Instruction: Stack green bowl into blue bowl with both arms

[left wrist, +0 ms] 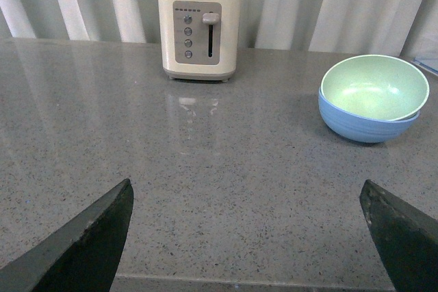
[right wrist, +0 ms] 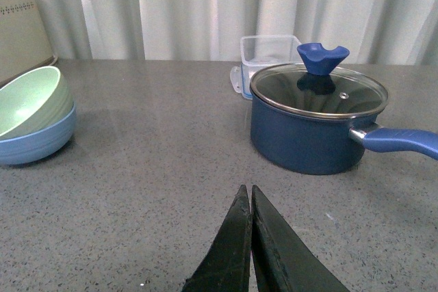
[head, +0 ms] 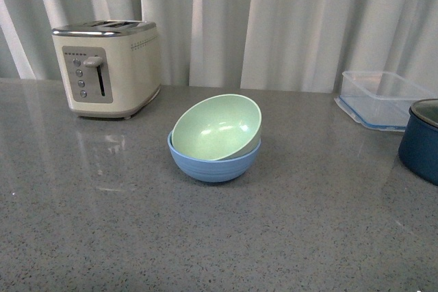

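The left gripper hangs wide open over bare counter. Mid-counter, nearer the back edge, the green bowl sits inside the blue bowl (tilted, not flush), so stacking looks essentially done. The right gripper is pinched closed, empty.

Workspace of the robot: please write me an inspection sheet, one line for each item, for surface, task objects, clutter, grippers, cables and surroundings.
Surface: grey speckled countertop, glossy, no spills seen.
Job's things: green bowl sits tilted inside the blue bowl, not nested flat.
Clutter: cream toaster at the back left; clear plastic container and navy pot with glass lid at the right.
Grippers: left gripper jaws wide open, holding nothing; right gripper jaws shut, holding nothing; both apart from the bowls.
Cables: nothing seen.
Surroundings: white curtain behind the counter.
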